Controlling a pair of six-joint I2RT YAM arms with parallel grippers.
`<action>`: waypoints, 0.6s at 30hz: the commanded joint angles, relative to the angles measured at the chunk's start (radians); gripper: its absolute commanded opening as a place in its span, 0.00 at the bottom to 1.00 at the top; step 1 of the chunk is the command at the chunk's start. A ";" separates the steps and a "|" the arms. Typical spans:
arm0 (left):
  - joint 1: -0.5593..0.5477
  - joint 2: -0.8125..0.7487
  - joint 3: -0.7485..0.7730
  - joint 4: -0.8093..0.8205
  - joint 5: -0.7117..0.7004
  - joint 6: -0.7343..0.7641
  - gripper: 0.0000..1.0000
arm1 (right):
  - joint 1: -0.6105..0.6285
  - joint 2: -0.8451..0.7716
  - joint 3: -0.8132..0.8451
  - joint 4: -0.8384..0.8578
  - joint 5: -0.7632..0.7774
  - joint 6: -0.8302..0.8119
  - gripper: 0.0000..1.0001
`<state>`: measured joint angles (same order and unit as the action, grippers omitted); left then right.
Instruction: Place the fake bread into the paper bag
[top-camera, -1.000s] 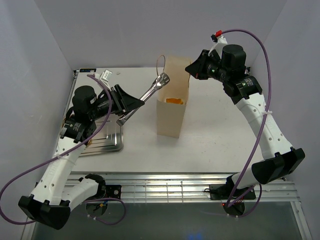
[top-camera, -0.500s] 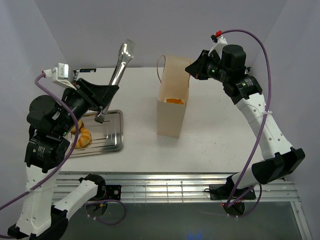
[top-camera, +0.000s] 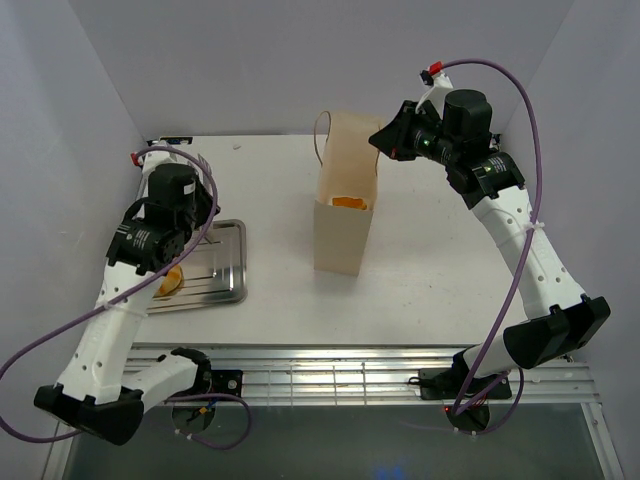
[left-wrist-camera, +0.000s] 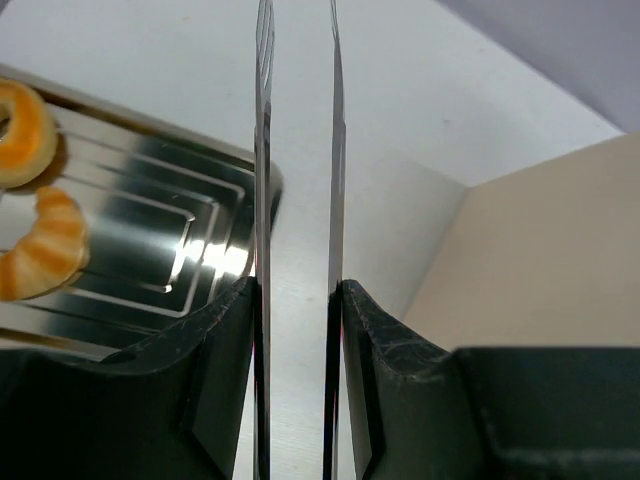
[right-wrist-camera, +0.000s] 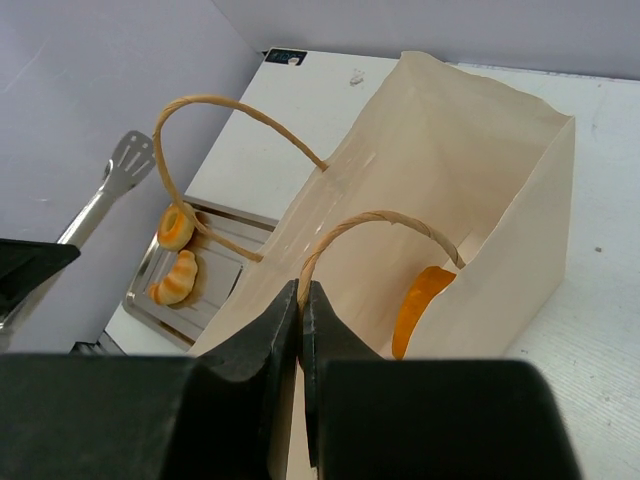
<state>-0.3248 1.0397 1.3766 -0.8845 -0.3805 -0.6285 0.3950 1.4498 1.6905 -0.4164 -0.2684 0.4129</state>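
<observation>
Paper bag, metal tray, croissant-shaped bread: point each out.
paper bag (top-camera: 340, 240), top external view, near side wall.
metal tray (top-camera: 222, 265), top external view, ribbed floor.
croissant-shaped bread (left-wrist-camera: 45, 245), left wrist view, its middle.

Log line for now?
left end effector: holding tongs | right end effector: pinching bag handle | bread: one in bag, two on tray

A flat silver tray (top-camera: 226, 260) lies on the white table (top-camera: 440, 250), at nine o'clock in the overhead view. Long metal tongs (left-wrist-camera: 262, 150) point toward twelve o'clock past the tray's back edge, their two blades slightly apart.
</observation>
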 joint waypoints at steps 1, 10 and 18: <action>0.010 0.008 -0.022 -0.028 -0.185 -0.005 0.48 | 0.004 -0.002 0.040 0.016 -0.031 -0.006 0.08; 0.278 0.129 -0.099 -0.008 -0.159 0.056 0.51 | 0.002 0.006 0.038 0.005 -0.032 -0.010 0.08; 0.358 0.210 -0.169 -0.005 -0.158 0.023 0.52 | 0.004 0.020 0.023 0.013 -0.046 -0.011 0.08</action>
<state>0.0006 1.2476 1.2198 -0.9081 -0.5274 -0.5900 0.3950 1.4628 1.6939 -0.4187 -0.2947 0.4126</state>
